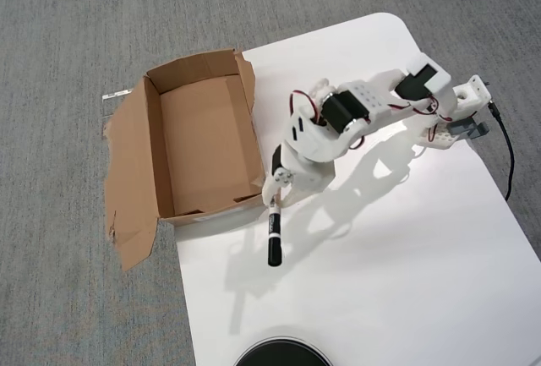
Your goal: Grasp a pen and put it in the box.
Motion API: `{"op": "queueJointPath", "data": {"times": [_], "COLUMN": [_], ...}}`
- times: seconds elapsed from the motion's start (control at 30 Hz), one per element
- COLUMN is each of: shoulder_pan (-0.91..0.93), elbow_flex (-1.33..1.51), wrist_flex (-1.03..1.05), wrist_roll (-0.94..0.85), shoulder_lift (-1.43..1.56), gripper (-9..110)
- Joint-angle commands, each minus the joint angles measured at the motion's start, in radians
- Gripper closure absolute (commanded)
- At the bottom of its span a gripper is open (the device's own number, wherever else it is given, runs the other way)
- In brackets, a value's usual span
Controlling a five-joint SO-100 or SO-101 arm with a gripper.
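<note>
Overhead view: gripper (276,193) was clamped on the pen (273,232), holding it by its upper end, just off the box's (152,146) lower-right corner. Pen hung w/ black cap end pointing away from the box, over the white table (406,281). Box sat open, partly off the table's edge onto grey carpet (68,28).

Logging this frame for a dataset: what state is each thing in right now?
pen: held at its top end by the hand, hanging beside the box, not inside.
box: open, empty, flaps torn, overhanging the table's edge.
hand: shut on the pen, near the box's right wall.
</note>
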Motion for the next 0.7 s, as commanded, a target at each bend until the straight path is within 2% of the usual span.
{"op": "queueJointPath", "data": {"times": [0.0, 0.33, 0.67], "shoulder_pan": [0.085, 0.231, 0.37], "elbow_flex": [-0.074, -0.074, -0.058], "wrist_flex": [-0.025, -0.244, -0.256], "wrist_roll": [0.008, 0.008, 0.008], "shoulder_lift": [0.048, -0.043, -0.13], "gripper": [101, 101, 100]}}
